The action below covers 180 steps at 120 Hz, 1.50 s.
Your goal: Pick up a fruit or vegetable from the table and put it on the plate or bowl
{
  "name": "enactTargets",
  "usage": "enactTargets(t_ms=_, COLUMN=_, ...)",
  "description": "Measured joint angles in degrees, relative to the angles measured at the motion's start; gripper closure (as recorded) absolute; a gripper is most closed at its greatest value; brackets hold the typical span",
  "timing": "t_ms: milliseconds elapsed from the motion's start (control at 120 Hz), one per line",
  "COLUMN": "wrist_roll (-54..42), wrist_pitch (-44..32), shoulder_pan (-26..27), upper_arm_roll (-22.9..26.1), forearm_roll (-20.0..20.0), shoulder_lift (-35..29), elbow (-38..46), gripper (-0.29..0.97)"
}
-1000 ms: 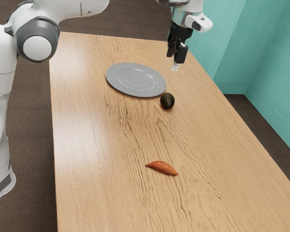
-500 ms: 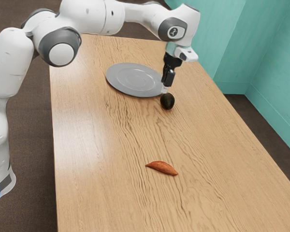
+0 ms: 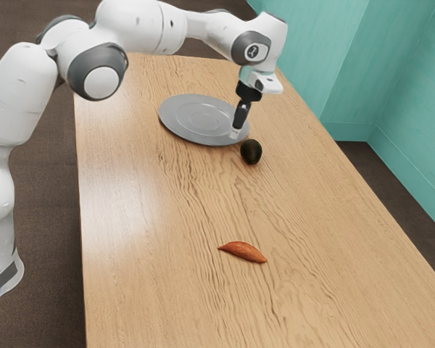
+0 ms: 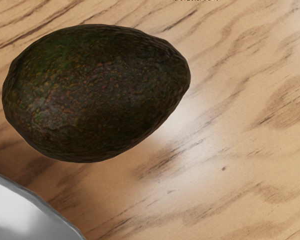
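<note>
In the exterior view, the white arm comes in from the upper left and bends down over the far part of the wooden counter (image 3: 167,239). Its black hand (image 3: 235,133) points downward with its tip low over the edge of the grey plate (image 3: 196,116) that faces the exterior view's right. The hand carries nothing, and I cannot tell from this angle whether it is set wide or narrow. The dark green avocado (image 3: 251,151) lies on the bare counter just beside that edge of the plate, toward the viewer and the exterior view's right of the hand, apart from it. An orange sweet potato (image 3: 242,251) lies well apart from both, nearer the viewer, on open wood. A teal wall (image 3: 333,51) stands beyond the counter on the exterior view's right. In the wrist view, the avocado (image 4: 95,92) lies on its side on the wood grain (image 4: 240,150), its skin dark and pebbled. A curved piece of the plate's pale rim (image 4: 20,215) lies near it, with a strip of bare counter between the two.
</note>
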<state>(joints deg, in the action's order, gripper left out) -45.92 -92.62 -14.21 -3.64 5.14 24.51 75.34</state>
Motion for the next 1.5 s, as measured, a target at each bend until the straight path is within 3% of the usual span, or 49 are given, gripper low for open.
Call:
enactTargets(t_ms=725, wrist_roll=-17.0, wrist_pitch=-7.3, shoulder_pan=0.1, upper_arm_roll=1.9, forearm_roll=1.0, shoulder_lift=11.7, elbow=-8.6, gripper=0.00)
enactTargets(t_ms=875, wrist_roll=-18.9, wrist_pitch=-8.4, shoulder_pan=0.1, upper_arm_roll=2.2, forearm_roll=1.4, shoulder_lift=13.0, elbow=-9.5, gripper=0.12)
enactTargets(t_ms=1017, wrist_roll=-20.3, wrist_pitch=-9.1, shoulder_pan=0.1, upper_arm_roll=2.2, forearm_roll=1.5, shoulder_lift=13.1, elbow=-9.9, gripper=0.31)
enactTargets(t_ms=1283, wrist_roll=-22.1, wrist_pitch=-8.3, shoulder_pan=0.3, upper_arm_roll=2.0, forearm_roll=1.3, shoulder_lift=10.8, elbow=-14.5, gripper=0.31)
enactTargets(t_ms=1400, wrist_roll=-22.3, wrist_pitch=-5.1, shoulder_pan=-0.7, upper_arm_roll=-3.1, forearm_roll=1.3, shoulder_lift=7.2, elbow=-14.9, gripper=0.31)
enactTargets(t_ms=1500, wrist_roll=-22.4, wrist_pitch=-0.3, shoulder_pan=-3.2, upper_arm_roll=-4.5, forearm_roll=1.9, shoulder_lift=5.5, elbow=-12.9, gripper=0.30)
